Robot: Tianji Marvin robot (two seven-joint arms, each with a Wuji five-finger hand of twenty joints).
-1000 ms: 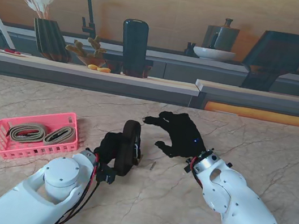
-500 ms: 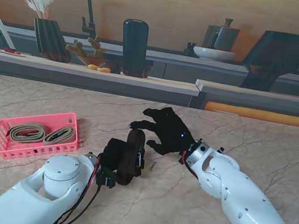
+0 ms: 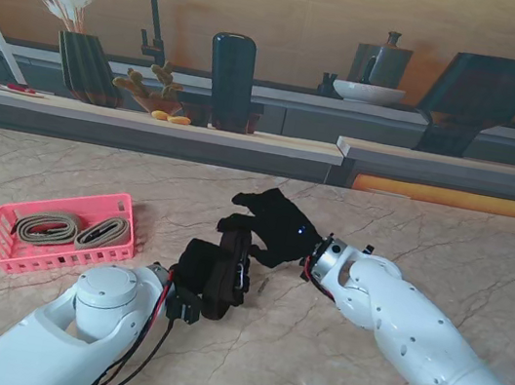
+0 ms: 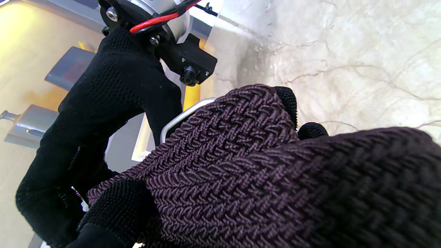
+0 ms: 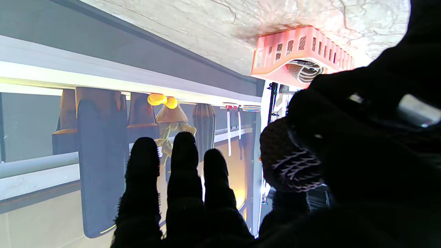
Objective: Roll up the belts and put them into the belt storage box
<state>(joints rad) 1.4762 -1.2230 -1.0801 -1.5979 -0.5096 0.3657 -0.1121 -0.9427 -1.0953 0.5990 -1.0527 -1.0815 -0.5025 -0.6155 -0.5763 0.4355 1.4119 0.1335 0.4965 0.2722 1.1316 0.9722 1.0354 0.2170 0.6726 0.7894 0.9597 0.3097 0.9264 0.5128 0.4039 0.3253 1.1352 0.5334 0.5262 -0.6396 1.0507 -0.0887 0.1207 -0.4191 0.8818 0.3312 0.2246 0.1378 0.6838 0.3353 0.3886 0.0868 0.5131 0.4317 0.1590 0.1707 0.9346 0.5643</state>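
A dark woven belt (image 3: 232,260), rolled into a coil, is held up on edge above mid-table with my left hand (image 3: 197,268) shut on it. In the left wrist view the belt (image 4: 262,172) fills the frame, its metal buckle (image 4: 181,116) showing at the edge. My right hand (image 3: 270,222) reaches in from the right, fingers spread, resting against the far top of the coil. The right wrist view shows its fingers (image 5: 179,179) stretched out beside the coil (image 5: 286,158). The pink storage box (image 3: 63,231) sits at the left and holds two rolled tan belts (image 3: 73,231).
A small metal bit (image 3: 261,286) lies on the marble just right of the coil. A raised counter (image 3: 150,122) with vases and a dark bottle runs along the table's far edge. The pink box (image 5: 299,51) also shows in the right wrist view.
My right hand has swung left across the table and now meets the top of the coil. My left hand has shifted the coil slightly to the right.
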